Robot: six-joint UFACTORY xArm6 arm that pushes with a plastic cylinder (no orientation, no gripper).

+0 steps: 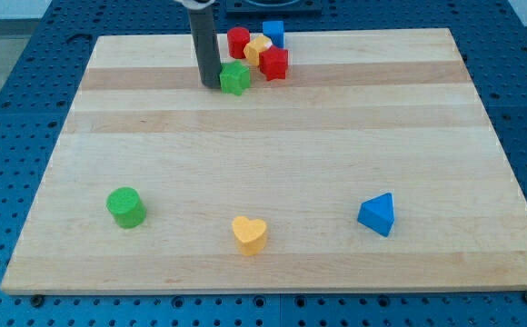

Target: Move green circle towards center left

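The green circle, a short cylinder, stands near the view's bottom left of the wooden board. My tip rests on the board near the view's top, far from the green circle and just left of a green block, close to or touching it.
A cluster sits right of the tip at the view's top: a red cylinder, a yellow block, a blue block and a red block. A yellow heart and a blue triangle lie near the view's bottom.
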